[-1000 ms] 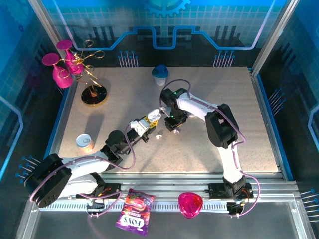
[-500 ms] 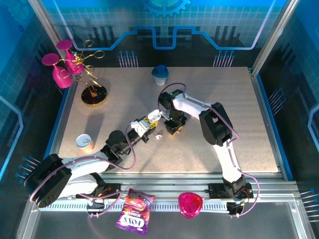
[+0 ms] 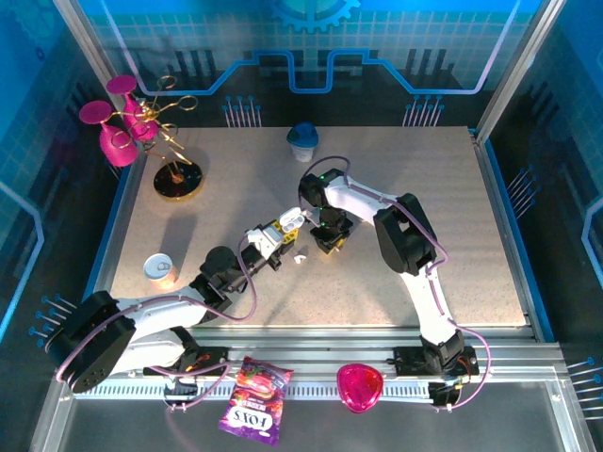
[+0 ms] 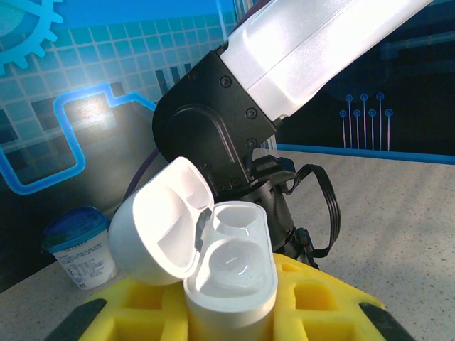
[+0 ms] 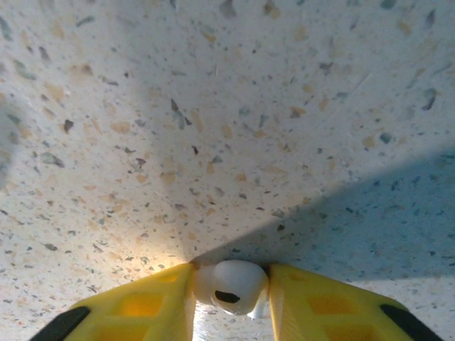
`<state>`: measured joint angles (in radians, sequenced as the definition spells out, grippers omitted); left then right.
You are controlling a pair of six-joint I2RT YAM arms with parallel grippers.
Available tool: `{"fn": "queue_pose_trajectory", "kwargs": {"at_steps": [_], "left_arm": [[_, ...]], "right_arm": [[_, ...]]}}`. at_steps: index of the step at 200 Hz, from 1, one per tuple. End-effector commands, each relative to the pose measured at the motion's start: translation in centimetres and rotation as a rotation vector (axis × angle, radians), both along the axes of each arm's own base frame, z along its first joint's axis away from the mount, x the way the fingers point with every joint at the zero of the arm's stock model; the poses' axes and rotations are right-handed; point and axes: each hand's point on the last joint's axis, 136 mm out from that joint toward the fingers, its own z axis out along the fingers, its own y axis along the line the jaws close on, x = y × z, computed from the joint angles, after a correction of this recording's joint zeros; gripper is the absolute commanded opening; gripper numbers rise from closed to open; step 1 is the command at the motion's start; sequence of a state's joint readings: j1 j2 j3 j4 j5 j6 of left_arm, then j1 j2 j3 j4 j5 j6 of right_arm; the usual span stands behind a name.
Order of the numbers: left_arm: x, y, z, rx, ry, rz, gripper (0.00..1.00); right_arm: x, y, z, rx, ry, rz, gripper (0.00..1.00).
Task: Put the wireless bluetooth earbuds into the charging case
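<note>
White earbud point(image 5: 229, 284) gripped between right hand point(image 5: 230, 291) fingers.

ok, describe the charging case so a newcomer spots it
On the speckled table, go to where the arms meet. The left pincer holds the charging case between yellow fingers. It's the white pebble with its hinged lid flipped open, far bigger than the earbud nearby.
</note>
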<state>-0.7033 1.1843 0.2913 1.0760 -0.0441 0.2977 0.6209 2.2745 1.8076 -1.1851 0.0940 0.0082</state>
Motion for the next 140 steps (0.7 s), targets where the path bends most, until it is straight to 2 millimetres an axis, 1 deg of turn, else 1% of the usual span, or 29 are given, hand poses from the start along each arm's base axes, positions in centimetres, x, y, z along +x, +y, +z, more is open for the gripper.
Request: {"fn": "queue_pose_trajectory", "kwargs": {"at_steps": [1,13,14,15,31,47,62,68,71,97,120,140], "left_arm": [[-0.4,-0.3,0.5,0.010,-0.032,-0.024,0.15],[-0.4,-0.4,0.6,0.009,-0.033,-0.025,0.15],[-0.4,-0.3,0.6,0.009,-0.034,-0.025,0.15],[-0.4,-0.4,0.6,0.010,-0.033,-0.026,0.15],[-0.5,-0.4,0.5,0.010,-0.032,-0.029,0.15],[-0.5,-0.5,0.4,0.011,-0.029,-0.032,0.15],[-0.5,-0.4,0.3,0.012,-0.028,-0.030,0.15],[-0.5,-0.4,0.3,0.011,-0.027,-0.030,0.15],[-0.5,-0.4,0.3,0.012,-0.028,-0.030,0.15],[-0.5,-0.5,0.3,0.013,-0.028,-0.031,0.15],[-0.4,-0.6,0.3,0.010,-0.027,-0.033,0.15],[-0.4,-0.7,0.5,0.004,-0.027,-0.038,0.15]], "right_arm": [[-0.4,0.2,-1.5,-0.027,0.028,-0.023,0.33],[-0.2,0.3,-1.3,-0.024,0.022,-0.037,0.32],[-0.4,0.2,-2.0,-0.036,0.039,-0.038,0.31],[-0.5,0.3,-2.1,-0.038,0.041,-0.038,0.31],[-0.5,0.4,-2.4,-0.042,0.047,-0.048,0.29],[-0.3,0.2,-2.3,-0.055,0.036,-0.060,0.28],[0.0,-0.3,-2.0,-0.073,-0.001,-0.071,0.26],[-0.1,-0.5,-2.1,-0.078,-0.002,-0.078,0.25],[0.1,-0.4,-1.3,-0.063,-0.022,-0.083,0.25],[0.3,-1.1,1.0,-0.041,-0.097,-0.118,0.24],[-0.2,-1.4,3.6,0.014,-0.158,-0.152,0.25],[-0.8,-1.5,6.0,0.096,-0.206,-0.188,0.24]]}}
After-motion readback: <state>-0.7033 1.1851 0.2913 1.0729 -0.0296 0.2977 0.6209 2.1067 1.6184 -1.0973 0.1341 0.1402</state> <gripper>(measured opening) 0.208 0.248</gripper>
